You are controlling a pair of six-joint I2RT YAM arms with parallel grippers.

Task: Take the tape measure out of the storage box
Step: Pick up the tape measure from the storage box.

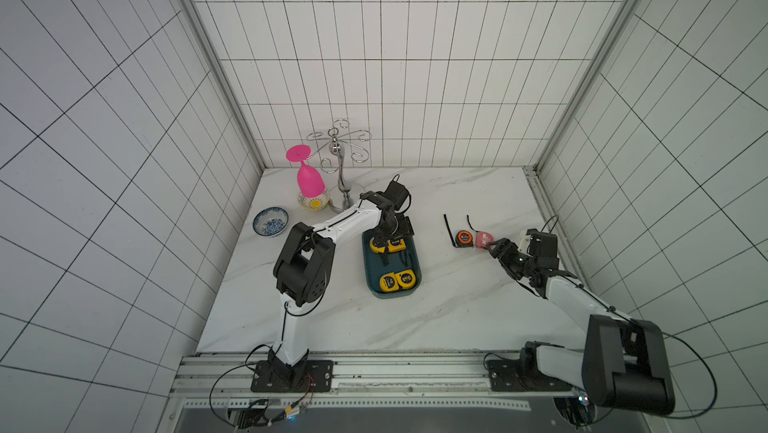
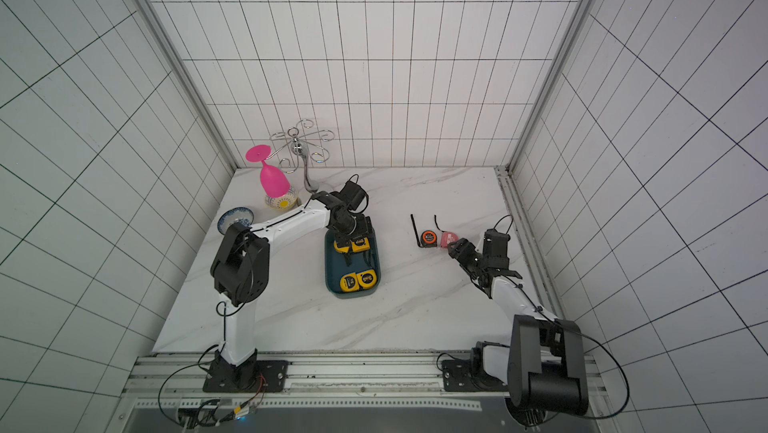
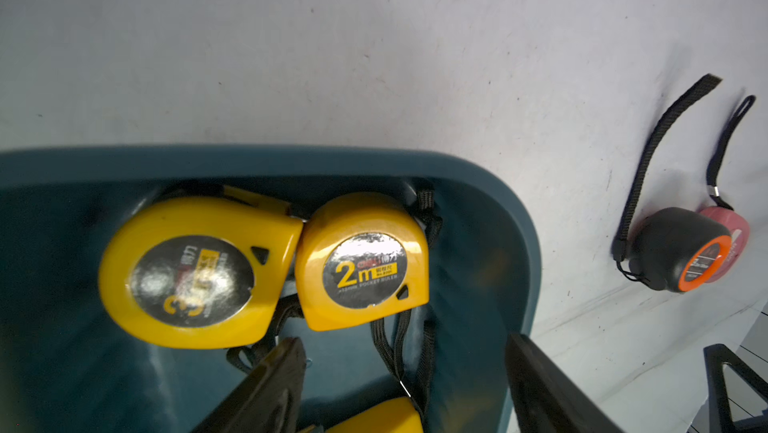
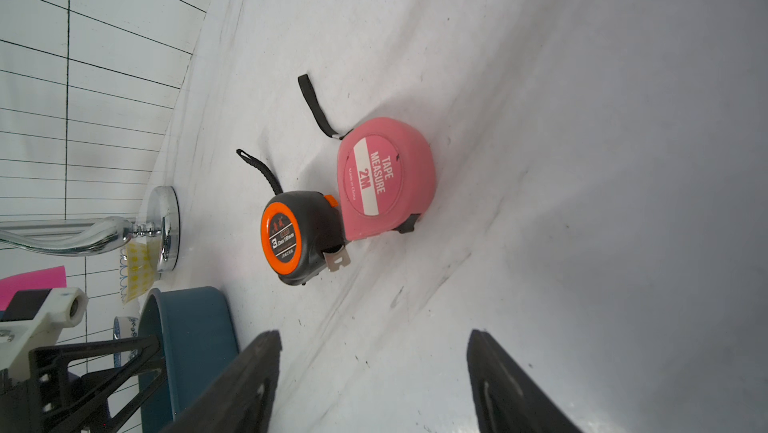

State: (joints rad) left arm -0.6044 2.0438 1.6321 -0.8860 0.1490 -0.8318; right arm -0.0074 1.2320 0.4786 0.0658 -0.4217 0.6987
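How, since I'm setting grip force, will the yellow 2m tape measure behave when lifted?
The 2m tape measure probably stays rigid: hard-looking shell. Its glossy rounded sides might slip. Its loose black strap could snag the neighbouring yellow tape measure.

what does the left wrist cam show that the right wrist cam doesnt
Only the left wrist view: the yellow 3m tape and 2m tape, side by side inside the box, with their black straps. Only the right wrist view: the chrome rack base and the printed face of the pink tape. Both: the box, the pink tape, the orange tape and the table.
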